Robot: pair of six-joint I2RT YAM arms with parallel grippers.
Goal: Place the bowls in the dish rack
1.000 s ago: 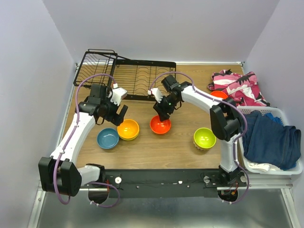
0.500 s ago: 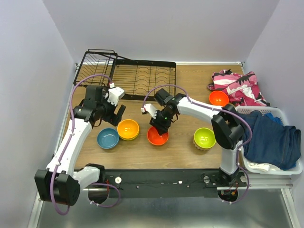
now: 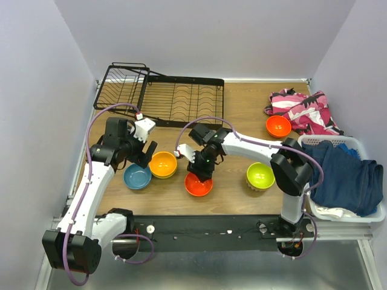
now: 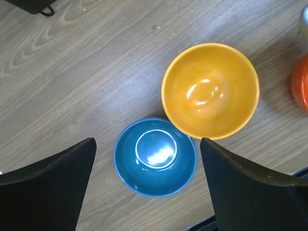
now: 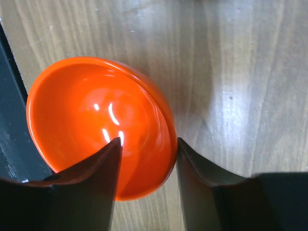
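Nearest the counter's (image 3: 233, 194) near edge, left of centre, the right gripper (image 5: 148, 149) is half open over the rim of a red-orange bowl (image 3: 199, 186), one finger inside and one outside, with bare wood around it. The white laundry basket (image 3: 365, 212) fills the near right corner. Toward the left edge the left gripper (image 4: 147, 144) hovers spread wide and empty over the blue bowl (image 3: 137, 177), rim against the yellow-orange bowl (image 3: 163, 164). The lime green bowl (image 3: 260, 176) sits alone, right of centre. Farther off, a second red-orange bowl (image 3: 278, 125) touches the pink garment (image 3: 303, 110). Five bowls, one dish rack (image 3: 175, 99) in the far left corner; the right arm crosses the wood in front of it
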